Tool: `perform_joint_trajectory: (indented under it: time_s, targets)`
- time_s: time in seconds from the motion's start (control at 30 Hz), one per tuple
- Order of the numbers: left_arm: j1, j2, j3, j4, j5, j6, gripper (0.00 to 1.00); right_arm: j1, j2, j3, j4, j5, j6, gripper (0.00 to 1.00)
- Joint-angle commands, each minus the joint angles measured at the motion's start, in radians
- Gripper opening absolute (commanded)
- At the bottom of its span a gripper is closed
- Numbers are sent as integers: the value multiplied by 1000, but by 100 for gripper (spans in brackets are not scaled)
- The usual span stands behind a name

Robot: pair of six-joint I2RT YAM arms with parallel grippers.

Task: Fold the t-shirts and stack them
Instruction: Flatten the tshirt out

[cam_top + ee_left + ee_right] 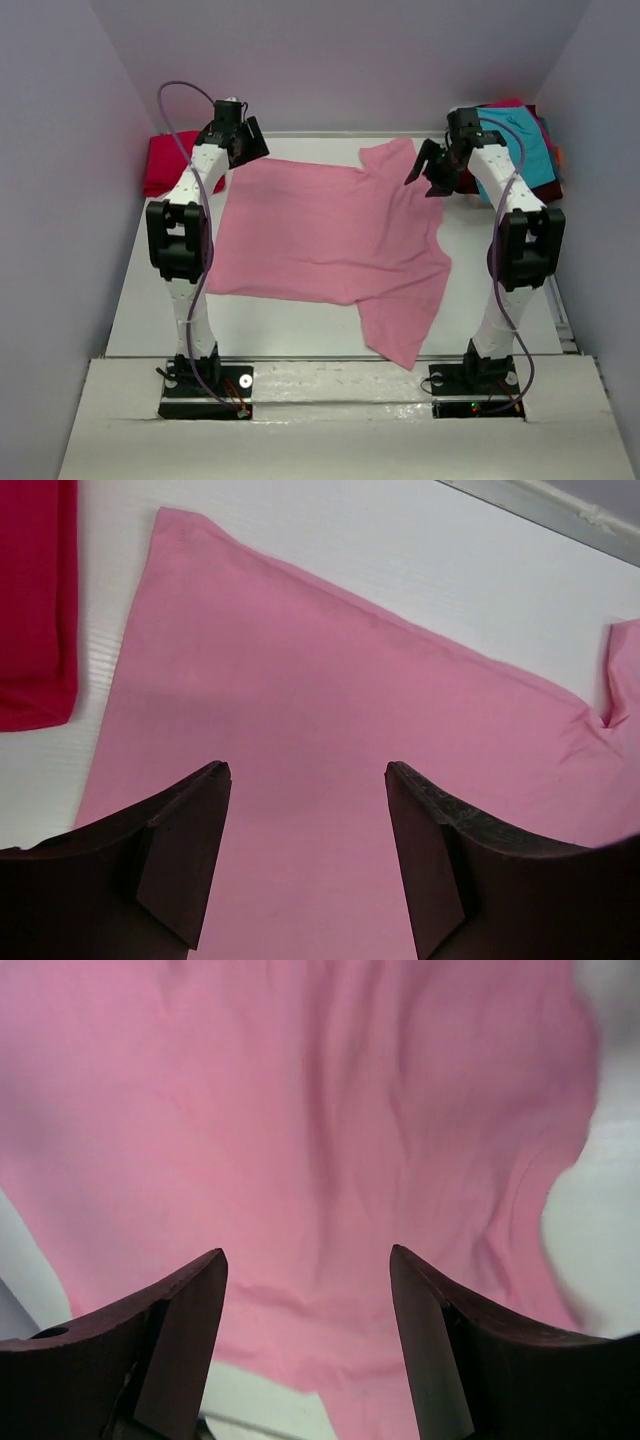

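Pink shirt [320, 240] spread flat at table [150, 300] centre; both grippers open and empty.

The pink shirt lies hem at 9 o'clock, neck at 3 o'clock, lightly wrinkled. One sleeve points to 1 o'clock; the other reaches the near edge at 5 o'clock. The left gripper [308, 775] hovers over the hem corner at 11 o'clock, jaws wide apart, gripping nothing. The right gripper [308, 1260] hangs above the far sleeve, equally wide, gripping nothing. A folded red shirt [165, 165] lies at 10 o'clock, apart from the hem. A pile [520, 150] of shirts, teal on top, sits at 2 o'clock behind the right arm.
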Motion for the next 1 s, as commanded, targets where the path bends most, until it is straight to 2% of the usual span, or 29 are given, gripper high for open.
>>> perform_joint_trajectory:
  time_s: [0.0,0.23,0.37,0.43,0.57,0.7,0.8,0.97]
  targets:
    - [6,-11,-4,-101,-76,30,75,98,-115,-166,-129,-53,-10,69]
    - [6,55,51,-170,-104,18,75,222,-405,-546,-175,-63,13,54]
    - [6,91,70,-204,-109,20,74,253,-577,-745,-232,-75,71,53]
    - [6,89,61,-201,-113,23,74,262,-667,-784,-270,-77,84,53]
    - [6,86,52,-210,-97,14,74,303,-715,-885,-304,-121,84,53]
    - [-4,33,-26,-204,-54,-2,74,342,-783,-997,-225,-161,136,53]
    - [-22,-46,-152,-152,-14,1,74,429,-771,-1085,-136,-226,173,53]
    - [-22,-43,-163,-166,-14,12,74,579,-713,-1157,-4,-215,249,54]
